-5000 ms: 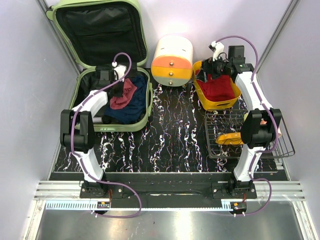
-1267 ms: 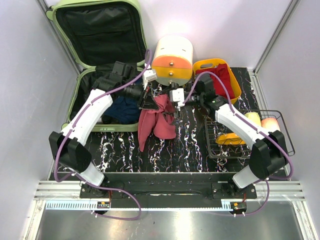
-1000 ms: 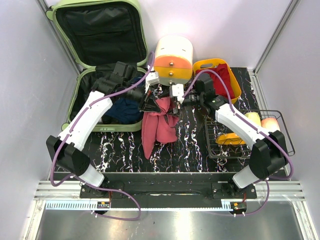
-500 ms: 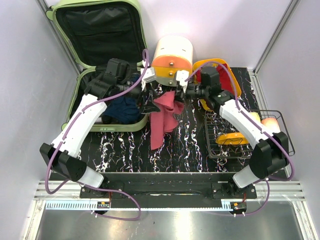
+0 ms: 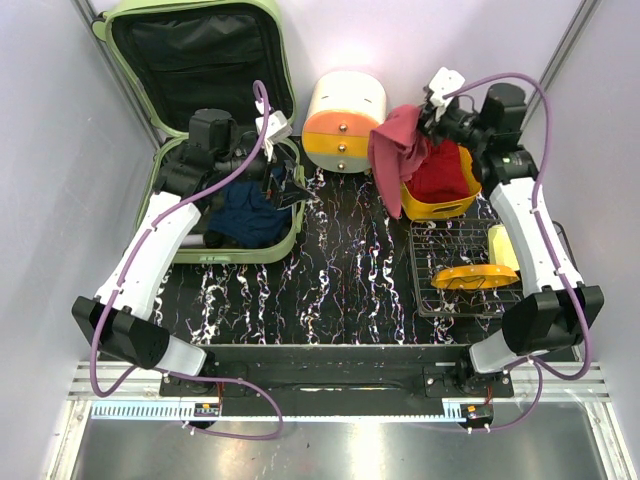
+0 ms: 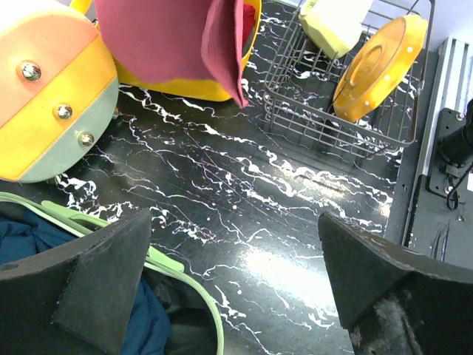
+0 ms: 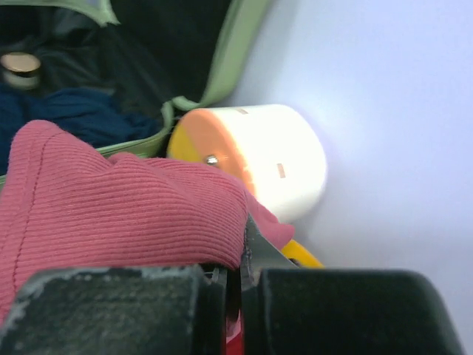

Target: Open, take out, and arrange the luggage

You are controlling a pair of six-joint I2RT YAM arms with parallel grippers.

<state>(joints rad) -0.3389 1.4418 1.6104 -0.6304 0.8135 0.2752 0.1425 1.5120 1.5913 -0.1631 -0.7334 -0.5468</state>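
Note:
The pale green luggage lies open at the back left, its black-lined lid leaning on the wall. A dark blue garment lies in its base. My left gripper hovers at the luggage's right rim, open and empty. My right gripper is shut on a pinkish-red ribbed garment, which hangs above the left end of the orange bin. In the right wrist view the jaws pinch the garment's fold.
A cream-and-orange drawer box stands between luggage and bin. Red cloth fills the bin. A wire dish rack at the right holds an orange plate. A small jar lies inside the luggage.
My left gripper opened, let go of the pinkish-red garment and drew back to the luggage rim. My right gripper shut on the garment and carried it up and right, over the orange bin.

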